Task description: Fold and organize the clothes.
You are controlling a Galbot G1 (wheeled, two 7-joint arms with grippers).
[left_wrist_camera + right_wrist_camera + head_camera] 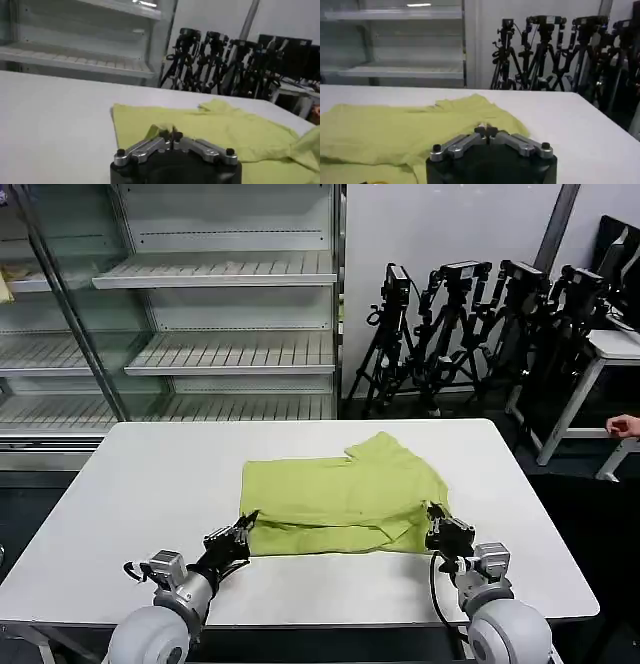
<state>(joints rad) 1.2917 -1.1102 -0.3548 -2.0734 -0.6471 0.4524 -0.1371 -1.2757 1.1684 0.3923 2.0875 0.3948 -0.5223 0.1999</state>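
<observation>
Head view: white table before shelving; lime T-shirt half-folded at centre; left gripper and right gripper at its near corners.
Left wrist view: fingers pinched on shirt edge.
Right wrist view: fingers closed tight at the hem.

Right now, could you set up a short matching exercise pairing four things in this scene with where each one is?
Things:
1. T-shirt
2. left gripper
3. right gripper
4. tripods

Places:
A. on the floor beyond the table's far right corner
B. at the garment's near right corner
C. spread on the white table
D. at the garment's near left corner

Pairs: 1-C, 2-D, 3-B, 4-A
</observation>
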